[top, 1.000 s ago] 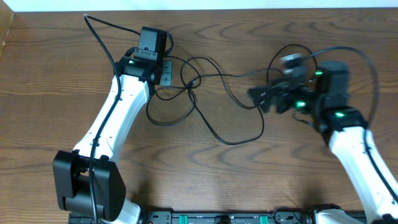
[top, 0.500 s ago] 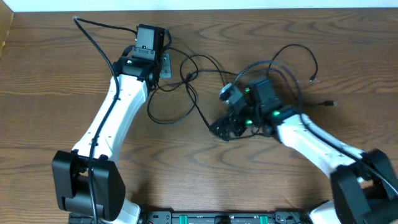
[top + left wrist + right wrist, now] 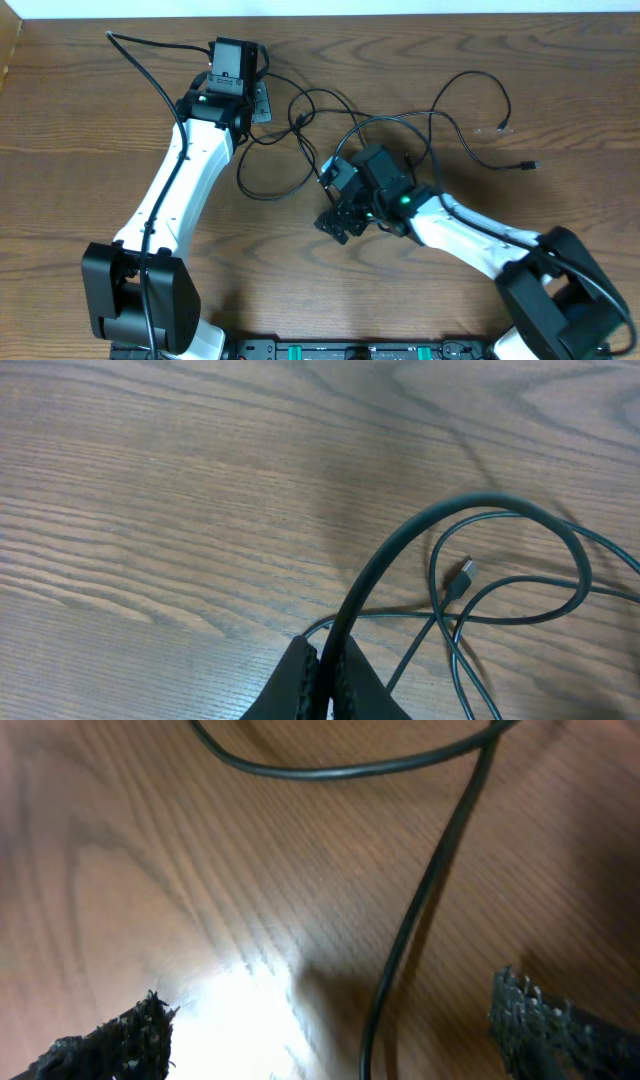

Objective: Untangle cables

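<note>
No legible text, label, brand, number or sign anywhere in these views.

**Sharp overhead, soft wrist views**

The overhead view is bright, even and sharp, with faint shadows. The right wrist view is smeared, with white glare on the tabletop (image 3: 120, 850) at lower left. In the left wrist view, the nearest cable (image 3: 372, 568) is out of focus.

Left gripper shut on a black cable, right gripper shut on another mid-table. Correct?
No. The right gripper is open: the right wrist view shows its fingers wide apart, a black cable lying loose between them. The left gripper is shut on the looped cable, as you say.
</note>
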`<state>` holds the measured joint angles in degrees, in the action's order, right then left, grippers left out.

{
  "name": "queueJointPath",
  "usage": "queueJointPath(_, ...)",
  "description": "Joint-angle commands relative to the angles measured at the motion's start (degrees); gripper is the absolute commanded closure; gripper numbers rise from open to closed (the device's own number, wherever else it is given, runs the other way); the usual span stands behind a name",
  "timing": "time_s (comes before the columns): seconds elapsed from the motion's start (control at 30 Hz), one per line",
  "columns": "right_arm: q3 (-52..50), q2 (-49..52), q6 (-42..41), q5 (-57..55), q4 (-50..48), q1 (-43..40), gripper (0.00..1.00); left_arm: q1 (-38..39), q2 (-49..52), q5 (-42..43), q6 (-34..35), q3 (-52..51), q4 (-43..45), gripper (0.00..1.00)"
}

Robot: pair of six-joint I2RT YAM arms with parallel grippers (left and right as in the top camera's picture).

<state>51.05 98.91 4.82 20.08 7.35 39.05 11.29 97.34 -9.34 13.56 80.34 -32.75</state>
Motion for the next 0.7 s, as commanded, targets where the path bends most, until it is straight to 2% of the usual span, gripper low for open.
queueJointPath(0.0,0.17,4.74,0.35,-1.97,-2.45,1.86,0.01,-0.28,0.74,-0.13,0.72,0.5,0.02,0.92)
queueJointPath(0.07,0.17,6.38,-0.07,-2.03,-4.0,2.34,0.01,-0.28,0.74,-0.13,0.72,0.5,0.02,0.92)
queueJointPath(0.2,0.17,6.82,-0.09,-1.99,-5.88,2.86,0.12,-0.28,0.74,-0.13,0.72,0.5,-0.13,0.92)
queueJointPath(0.23,0.17,6.88,-0.33,-2.27,-5.99,3.28,0.31,-0.28,0.74,-0.13,0.72,0.5,-0.33,0.92)
queueJointPath(0.33,0.17,7.19,-2.82,-4.17,-5.95,3.93,0.71,-0.28,0.74,-0.13,0.72,0.5,-0.37,0.92)
queueJointPath(0.37,0.17,7.19,-3.39,-4.68,-5.92,3.98,0.82,-0.28,0.74,-0.13,0.72,0.5,-0.37,0.92)
queueJointPath(0.43,0.17,7.17,-5.09,-4.7,-6.36,4.09,0.98,-0.28,0.74,-0.13,0.72,0.5,-0.37,0.92)
queueJointPath(0.53,0.22,7.04,-8.28,-1.97,-6.49,4.07,0.99,-0.28,0.74,-0.15,0.72,0.5,-0.35,0.92)
queueJointPath(0.67,0.24,3.15,-10.16,13.99,-5.79,3.65,0.99,-0.28,0.74,-0.17,0.7,0.5,-0.09,0.92)
